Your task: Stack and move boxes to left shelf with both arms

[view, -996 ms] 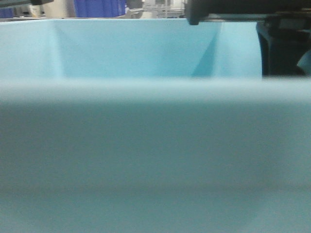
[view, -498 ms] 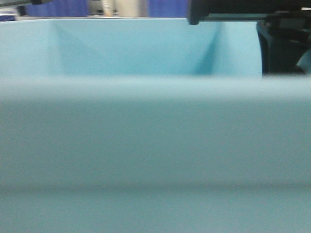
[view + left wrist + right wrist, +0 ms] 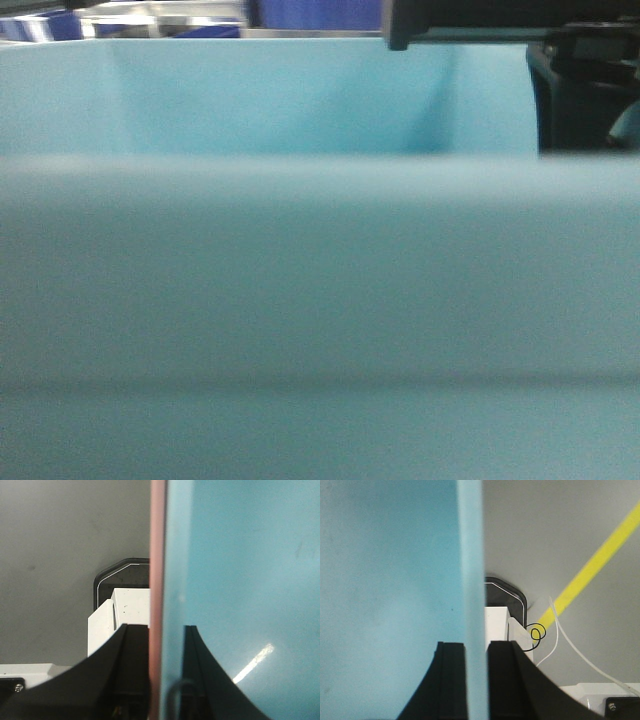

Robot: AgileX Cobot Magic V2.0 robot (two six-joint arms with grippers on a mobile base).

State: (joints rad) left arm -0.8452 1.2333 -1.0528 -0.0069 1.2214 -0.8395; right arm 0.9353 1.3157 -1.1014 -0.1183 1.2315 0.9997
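Note:
The light blue box (image 3: 300, 290) fills the front view, with its near wall close to the camera and its hollow inside above it. In the left wrist view my left gripper (image 3: 161, 627) is shut on two nested walls: the pink box's rim (image 3: 157, 555) lies against the blue box's wall (image 3: 240, 565). In the right wrist view my right gripper (image 3: 475, 642) is shut on the blue box's other wall (image 3: 470, 555). The right arm (image 3: 582, 95) is a dark block at the box's right end. The left shelf cannot be made out.
Beyond the box's far rim there are blurred deep-blue bins (image 3: 315, 12) and pale metal shapes (image 3: 160, 15). Below the wrists lie grey floor (image 3: 60, 540), a yellow floor line (image 3: 597, 562), white robot body parts (image 3: 117, 615) and thin cables (image 3: 555, 630).
The background above the box's far rim has slid sideways and now shows pale metal shapes at the left. The box and the right arm keep their place in the view.

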